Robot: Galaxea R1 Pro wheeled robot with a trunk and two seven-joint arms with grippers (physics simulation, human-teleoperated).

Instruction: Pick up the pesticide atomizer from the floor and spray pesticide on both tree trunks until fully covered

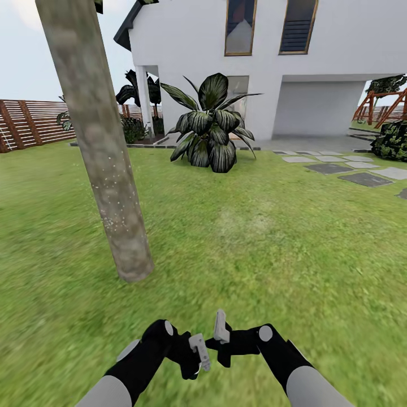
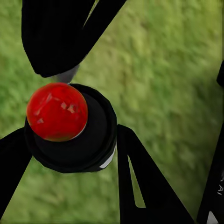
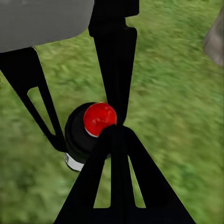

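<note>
At the bottom centre of the head view, both black arms meet low over the lawn, with the small dark pesticide atomizer with its red knob (image 2: pixel 70 128) between them.

The left gripper (image 1: pixel 198 353) clasps the atomizer's round black body between its fingers; the right gripper (image 1: pixel 221 333) is closed, its joined tips resting beside the red knob (image 3: pixel 99 118); beyond, at left of the frame, the thick mottled grey-brown tree trunk (image 1: pixel 99 141) leans upward, scattered with tiny white pesticide specks (image 1: pixel 116 212) on its lower half; farther off stand a dark broad-leaved plant (image 1: pixel 210 127), a white house (image 1: pixel 265 68) and a brown slat fence (image 1: pixel 31 121); I judge the upper trunk may stay uncovered if the nozzle points low, and the atomizer could slip if the right tips push it; only a bit of white lettering on a black arm is visible.
</note>
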